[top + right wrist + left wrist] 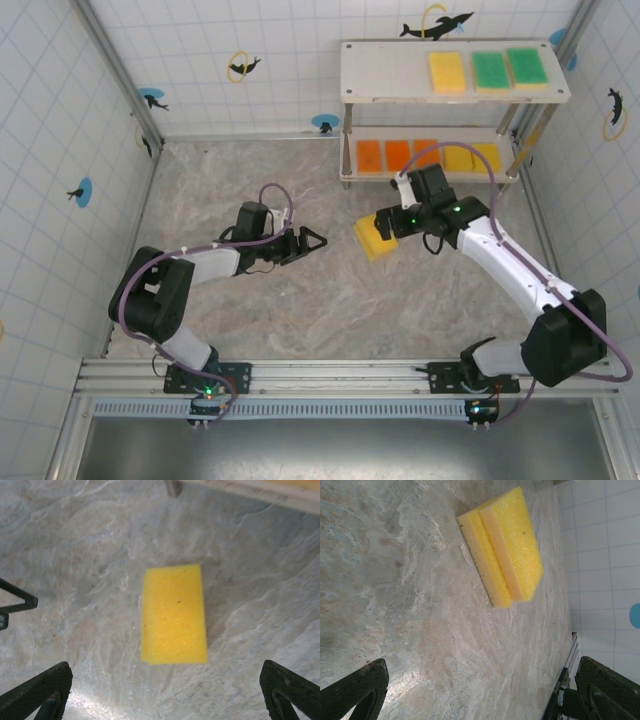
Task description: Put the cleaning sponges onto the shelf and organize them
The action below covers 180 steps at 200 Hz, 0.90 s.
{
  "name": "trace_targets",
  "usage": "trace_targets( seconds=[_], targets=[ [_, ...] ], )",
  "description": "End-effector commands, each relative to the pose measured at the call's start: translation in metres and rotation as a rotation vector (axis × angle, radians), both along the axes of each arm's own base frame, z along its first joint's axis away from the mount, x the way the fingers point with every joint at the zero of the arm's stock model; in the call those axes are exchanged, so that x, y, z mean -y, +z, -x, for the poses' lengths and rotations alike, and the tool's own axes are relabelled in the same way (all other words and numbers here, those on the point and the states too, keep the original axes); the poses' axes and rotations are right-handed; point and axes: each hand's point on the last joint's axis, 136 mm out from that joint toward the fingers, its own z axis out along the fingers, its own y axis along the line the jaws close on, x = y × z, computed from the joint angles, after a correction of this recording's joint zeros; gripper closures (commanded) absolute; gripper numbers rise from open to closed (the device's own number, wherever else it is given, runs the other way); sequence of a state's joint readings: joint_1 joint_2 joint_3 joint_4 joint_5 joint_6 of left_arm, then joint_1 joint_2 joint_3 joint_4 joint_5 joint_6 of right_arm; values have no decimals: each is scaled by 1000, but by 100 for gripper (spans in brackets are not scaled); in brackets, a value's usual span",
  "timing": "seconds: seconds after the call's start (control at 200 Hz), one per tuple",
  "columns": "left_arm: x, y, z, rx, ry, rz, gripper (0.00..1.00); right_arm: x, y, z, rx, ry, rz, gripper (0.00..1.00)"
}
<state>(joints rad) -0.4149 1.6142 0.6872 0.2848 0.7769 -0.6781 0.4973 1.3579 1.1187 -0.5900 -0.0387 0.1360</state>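
Shelf (385, 70): stocked with sponges (448, 72) on both tiers.
Yellow sponges (174, 614): laid flat on the counter (250, 320), ungripped, near the shelf.
Right gripper (165, 685): aimed at those sponges, jaws spread wide.
Left gripper (482, 685): jaws spread wide, nothing held.

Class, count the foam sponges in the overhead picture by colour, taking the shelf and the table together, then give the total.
Orange rectangular foam sponges: 3
Yellow rectangular foam sponges: 5
Green rectangular foam sponges: 2
Total: 10
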Motion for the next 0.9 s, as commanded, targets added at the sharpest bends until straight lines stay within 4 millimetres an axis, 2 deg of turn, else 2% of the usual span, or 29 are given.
trace_targets(
  seconds=[0.0, 0.19, 0.486, 0.896],
  targets=[
    [0, 6, -4, 14, -4, 10, 2, -13, -20, 0, -35, 0, -16, 1],
    [0, 6, -3, 13, 0, 9, 2, -24, -54, 3, -102, 16, 79, 1],
    [-2, 3, 0, 7, -2, 1, 2, -33, -86, -6, -143, 11, 151, 1],
    [-1, -1, -2, 0, -7, -2, 2, -29, -89, -12, -122, 1, 187, 1]
  ],
)
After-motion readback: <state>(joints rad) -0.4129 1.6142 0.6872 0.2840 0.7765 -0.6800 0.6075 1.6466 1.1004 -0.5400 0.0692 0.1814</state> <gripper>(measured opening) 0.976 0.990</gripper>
